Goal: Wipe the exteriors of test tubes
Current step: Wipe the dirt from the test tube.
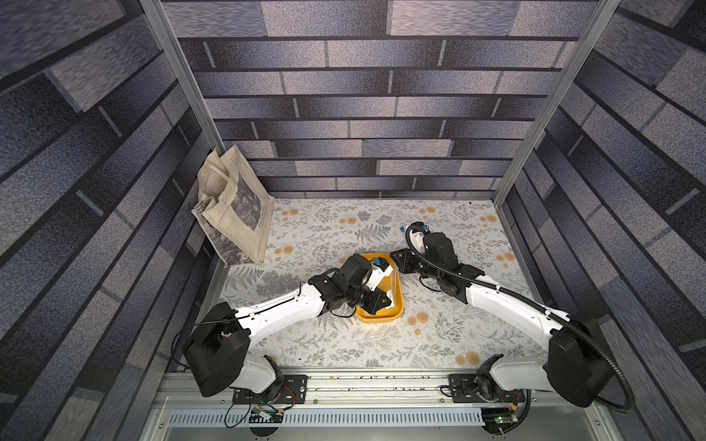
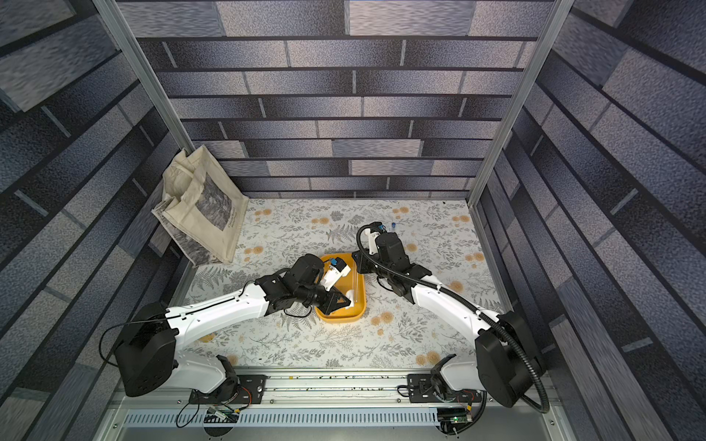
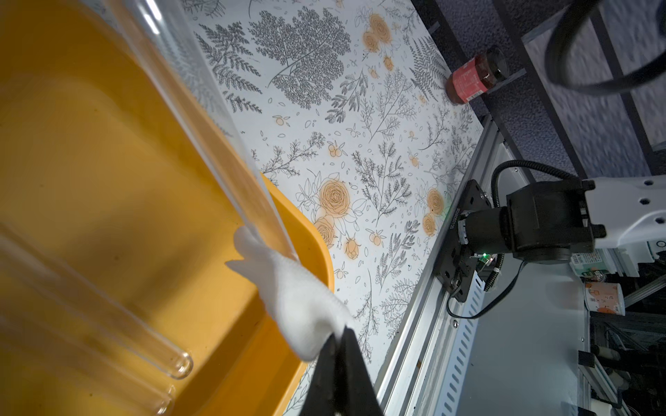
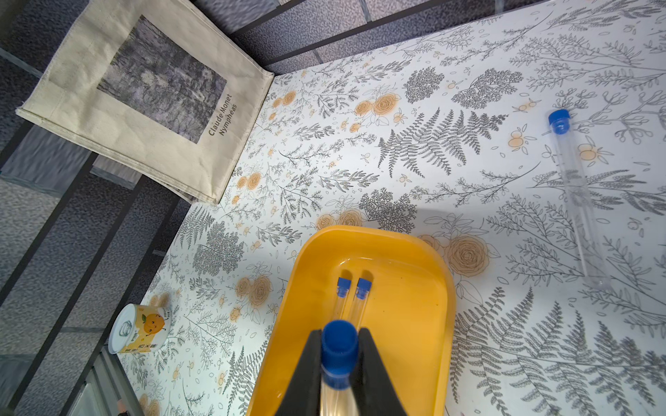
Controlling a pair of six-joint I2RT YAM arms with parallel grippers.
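Table (image 1: pixel 382 343): floral print, with brick-pattern walls (image 1: pixel 363 95) on three sides.
Left gripper (image 3: pixel 340 333): clenched on a white cloth (image 3: pixel 295 299), over the near end of the tray (image 4: pixel 407 317).
Cloth: sticks out from the jaws, and its free end touches the round tip of the held tube (image 3: pixel 200 108).
Right gripper (image 4: pixel 339 336): clamped on the held tube just below its blue cap, above the tray's far end.
Held tube: lifted off the tray and running along it, cap end far.
Tray: yellow, mid-table between the arms.
Two tubes (image 4: pixel 361 293): lie side by side in the tray, blue caps at the far end.
Loose tube (image 4: pixel 576 187): flat on the table past the tray's far end, clear of it, cap on.
Can (image 4: pixel 140 333): upright at the table's left edge by the wall.
Jar (image 3: pixel 472 77): red label, dark lid, at the table edge against a wall.
Bag (image 1: pixel 233 214): cream tote, leaning in the far-left corner.
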